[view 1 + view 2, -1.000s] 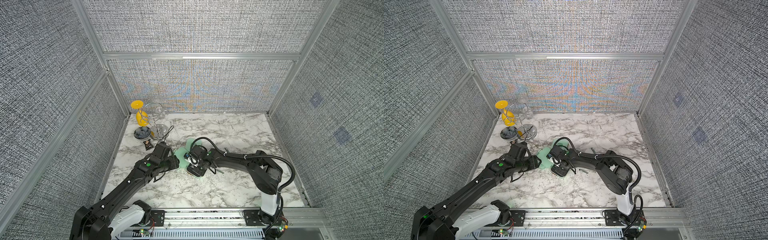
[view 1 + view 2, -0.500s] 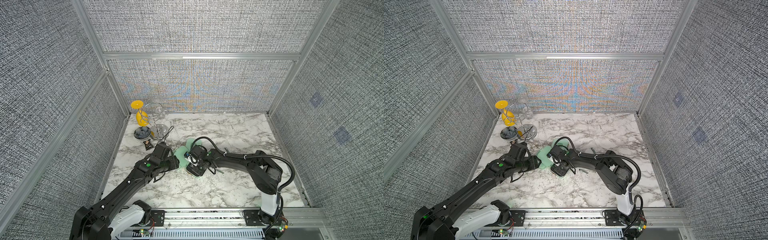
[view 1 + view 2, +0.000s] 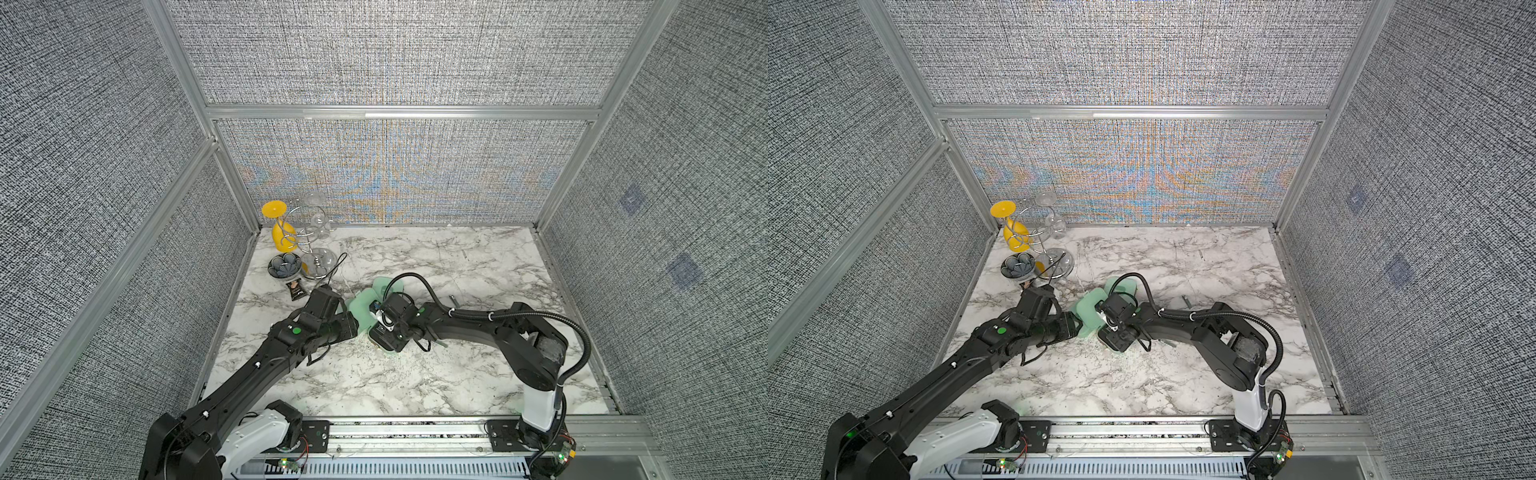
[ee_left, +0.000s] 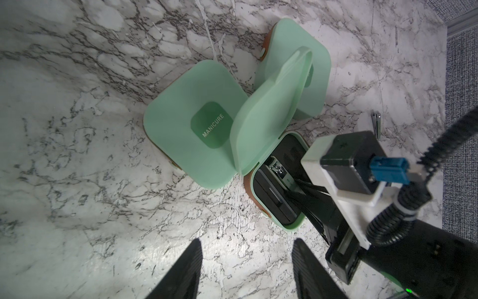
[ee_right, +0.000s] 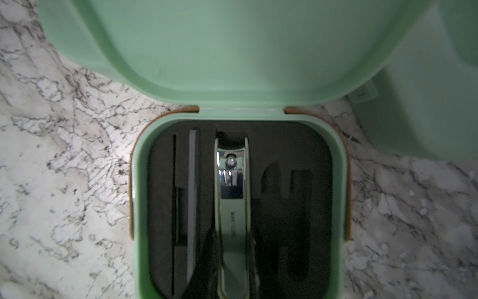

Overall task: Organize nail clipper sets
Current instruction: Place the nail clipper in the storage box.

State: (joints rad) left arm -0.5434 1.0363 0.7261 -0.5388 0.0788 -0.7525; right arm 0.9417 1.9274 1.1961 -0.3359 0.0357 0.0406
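Right wrist view: nothing's budged this last second. The right end effector (image 5: 231, 261) is still clamped on the clipper (image 5: 231, 196), which sits in the middle slot of the open case (image 5: 139, 207). The left end effector (image 4: 245, 264) hangs spread and empty. Looks seated, so I'd guess letting go comes next.

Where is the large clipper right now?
In the right wrist view, the clipper lies in the middle slot of the open case, held by the right gripper, beside a grey file.
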